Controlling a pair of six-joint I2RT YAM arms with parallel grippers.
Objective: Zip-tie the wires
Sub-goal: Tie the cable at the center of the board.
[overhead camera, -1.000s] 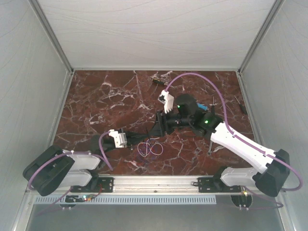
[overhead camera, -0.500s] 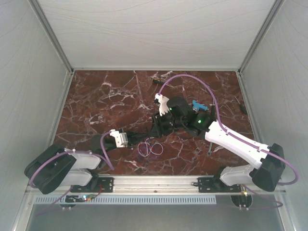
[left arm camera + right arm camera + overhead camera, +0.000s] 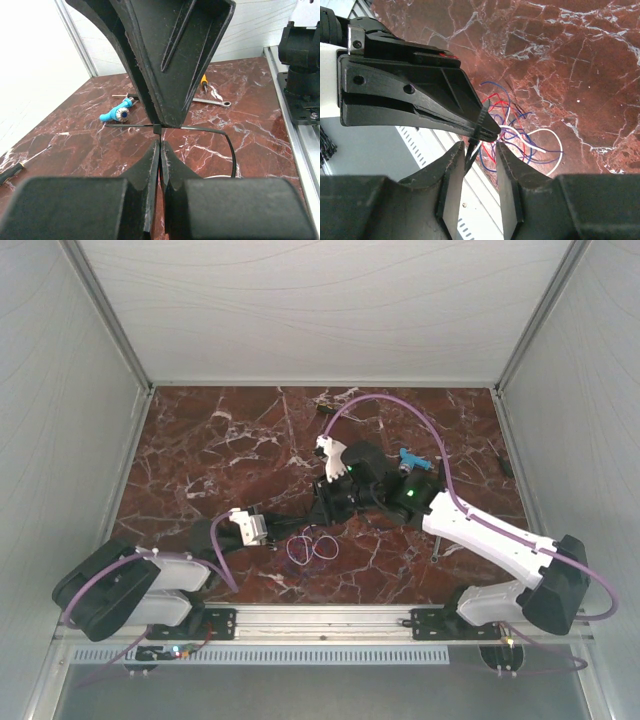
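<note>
The wires, thin purple, white and red loops, lie on the marble near the front rail. Above them my left gripper is shut on a black zip tie that curves into an open loop. My right gripper meets it tip to tip. Its jaws stand a little apart, with the tie's loose tail between them, close to the left finger. Neither gripper touches the wires.
A blue-handled tool lies behind the right arm. A wrench and an orange-handled screwdriver lie beyond it. Another tool sits by the right forearm, small black pieces at the back, and the metal rail runs along the front.
The right arm has turned a little, showing more of the blue tool, and its jaws have narrowed around the tie's tail. The left arm and the wires have not moved.
</note>
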